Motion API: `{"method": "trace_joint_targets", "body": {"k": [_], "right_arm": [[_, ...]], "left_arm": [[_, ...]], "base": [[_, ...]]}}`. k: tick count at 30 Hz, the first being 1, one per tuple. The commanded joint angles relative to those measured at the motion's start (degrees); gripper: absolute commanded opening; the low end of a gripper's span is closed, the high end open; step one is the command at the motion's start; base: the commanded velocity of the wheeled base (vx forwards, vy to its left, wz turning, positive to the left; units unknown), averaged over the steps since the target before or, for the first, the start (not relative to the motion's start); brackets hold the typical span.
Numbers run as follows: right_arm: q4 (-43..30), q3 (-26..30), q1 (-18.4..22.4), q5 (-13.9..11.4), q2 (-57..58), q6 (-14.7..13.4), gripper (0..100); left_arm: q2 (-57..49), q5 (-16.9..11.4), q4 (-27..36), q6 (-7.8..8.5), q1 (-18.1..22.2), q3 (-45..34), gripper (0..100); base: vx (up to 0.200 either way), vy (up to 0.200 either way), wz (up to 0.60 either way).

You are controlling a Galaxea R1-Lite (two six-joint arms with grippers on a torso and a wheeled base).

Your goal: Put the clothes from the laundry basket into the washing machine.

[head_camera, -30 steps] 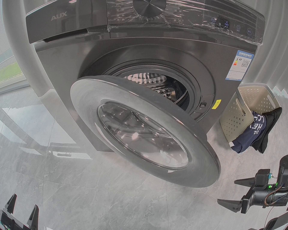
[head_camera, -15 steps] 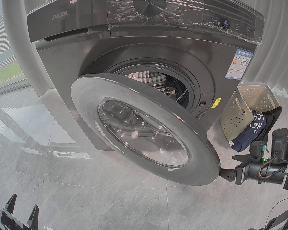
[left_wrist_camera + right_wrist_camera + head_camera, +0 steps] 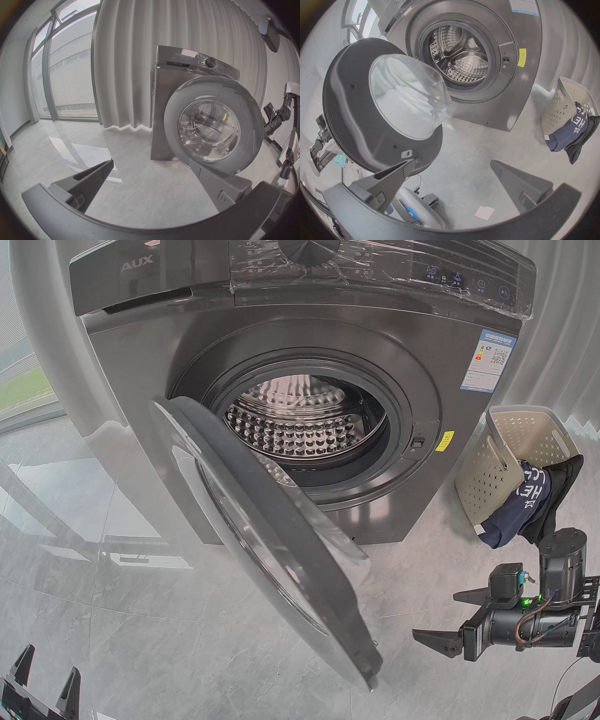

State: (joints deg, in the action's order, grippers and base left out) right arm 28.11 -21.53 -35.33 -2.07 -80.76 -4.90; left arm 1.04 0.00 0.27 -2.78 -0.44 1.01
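Note:
The grey washing machine (image 3: 156,396) stands with its round door (image 3: 269,540) swung wide, baring the steel drum (image 3: 294,421). To its right leans the beige laundry basket (image 3: 494,471), with a navy garment (image 3: 519,509) and a black garment (image 3: 556,490) hanging over its rim. My right gripper (image 3: 434,615) hovers open and holds nothing, low over the floor between the door's free edge and the basket. My left gripper (image 3: 51,660) is open at the near left. The right wrist view holds the drum (image 3: 459,53), door (image 3: 378,106), basket (image 3: 562,106) and navy garment (image 3: 568,131).
Glossy grey floor tiles (image 3: 187,627) stretch in front of the machine. A small white slip (image 3: 484,212) lies on the floor near my right gripper. Pleated curtains (image 3: 131,62) and tall windows (image 3: 68,68) are behind and beside the machine.
My right gripper rose to the door's free edge, then drew back. The door has swung from half open to wide open, and the drum now shows fully. My left gripper stayed still.

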Motion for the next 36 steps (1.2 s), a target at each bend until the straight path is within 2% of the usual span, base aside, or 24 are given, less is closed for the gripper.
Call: {"method": "trace_joint_targets", "body": {"k": [1,4,6,9,13,18,22,31,36], "right_arm": [[0.8,-2.8,0.8,1.5,-0.9,-1.2,100],[0.8,-8.0,3.1,3.5,-6.3,-4.0,100],[0.8,-9.8,3.2,4.1,-8.0,-4.5,100],[0.9,-14.9,3.2,5.9,-13.3,-4.7,100],[1.7,-19.4,3.3,6.2,-18.6,-4.6,100],[3.2,-22.4,2.7,6.3,-22.7,-3.6,100],[3.3,-22.9,1.8,6.2,-24.0,-3.8,100],[3.4,-20.5,-5.4,5.9,-22.1,-4.7,100],[3.4,-20.3,-5.7,5.9,-21.7,-4.7,100]], "left_arm": [[-1.0,0.0,0.0,0.05,0.0,-0.9,100],[-1.0,0.0,0.0,0.05,0.0,-0.9,100],[-1.0,0.0,0.0,0.05,0.0,-0.9,100],[-1.0,0.0,0.0,0.05,0.0,-0.9,100],[-1.0,0.0,0.0,-0.03,0.0,-0.9,100],[-1.0,0.0,0.0,-0.03,0.0,-0.9,100],[-0.9,0.0,0.0,-0.03,0.0,-0.9,100],[-1.0,0.0,0.0,-0.03,0.0,-0.9,100],[-1.0,0.0,0.0,0.05,0.0,-0.9,100]], "base": [[0.000,0.000,0.00],[0.000,0.000,0.00],[0.000,0.000,0.00],[0.000,0.000,0.00],[0.000,0.000,0.00],[0.000,0.000,0.00],[0.000,0.000,0.00],[0.000,0.000,0.00],[0.000,0.000,0.00]]}}
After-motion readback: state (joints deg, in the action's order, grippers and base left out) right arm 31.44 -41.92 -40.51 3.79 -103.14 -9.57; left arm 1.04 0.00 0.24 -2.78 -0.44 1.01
